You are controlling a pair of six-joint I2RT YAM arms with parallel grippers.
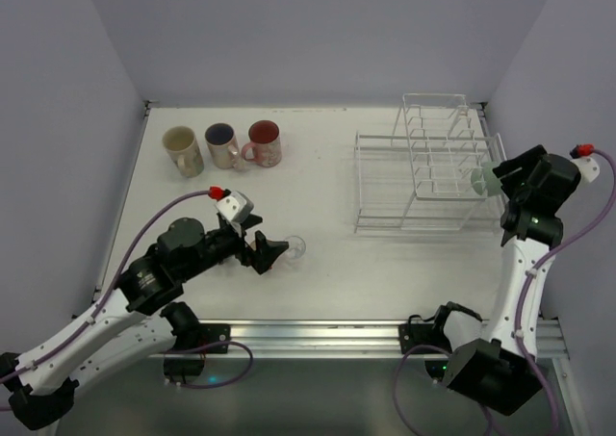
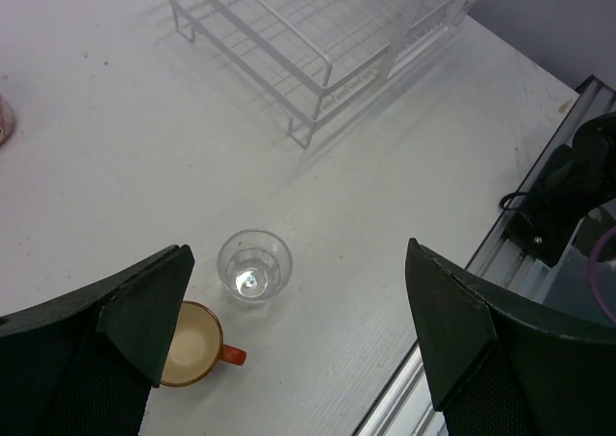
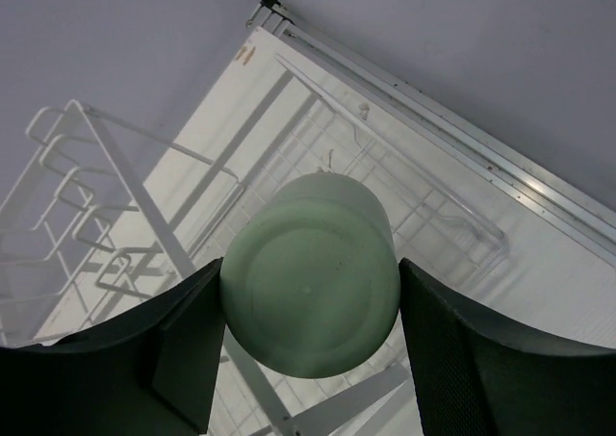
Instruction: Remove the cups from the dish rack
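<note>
Two robot arms work over a white counter [image 1: 327, 166], seen from above. The left arm [image 1: 125, 301] stretches from the lower left corner toward the centre of the frame, reaching well above the counter. The right arm [image 1: 525, 263] rises along the right edge and bends inward at the top, toward the rack.

One white wire dish rack [image 1: 428, 162] stands at the upper right.

Six cups are visible. Three mugs stand in a row at the upper left: a beige mug [image 1: 183, 150], a mug with a dark blue inside [image 1: 223, 144] and a mug with a red inside [image 1: 263, 142]. One green tumbler [image 3: 313, 272] sits at the right end of the rack. One clear glass [image 2: 254, 265] and one orange-handled cup [image 2: 197, 345] stand upright, close together, near the centre of the counter.

The right jaws are closed against both sides of the green tumbler, whose flat base faces the wrist camera. The left jaws are spread wide and hold nothing. They hang above the clear glass, with the orange-handled cup partly hidden behind one finger.
</note>
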